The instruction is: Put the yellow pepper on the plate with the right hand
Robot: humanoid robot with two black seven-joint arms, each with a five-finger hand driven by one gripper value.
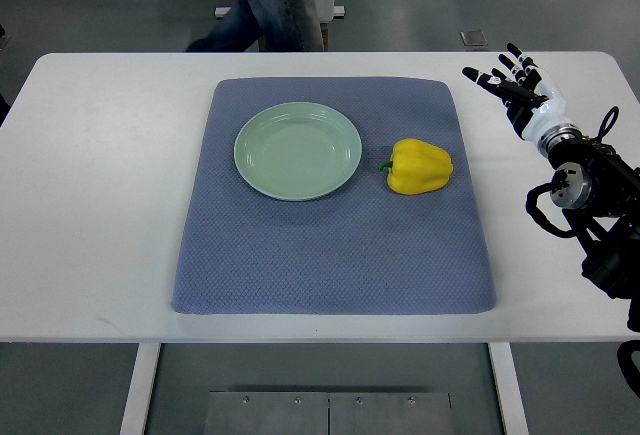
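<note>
So here's where we're at: the pepper [420, 166] is lying on its side on the blue mat [330, 255], just right of the plate [298, 150] but not touching it, with the little green stem pointing left toward the plate. Our right hand [515, 80] is over at the far right of the table [100, 205], well apart from the pepper, fingers spread and holding nothing. Left arm isn't in the shot at all. Someone's legs show at the far edge behind the table, nothing to do with us. Handling-wise, we figure the pepper is light and hollow, firm enough to take a decent squeeze, but that waxy skin looks slippery and the lumpy shape could roll under the fingers. We'd wrap around the fat middle from above, thumb on one side and fingers on the other, rather than go for the stem. The trip to the plate is short.
</note>
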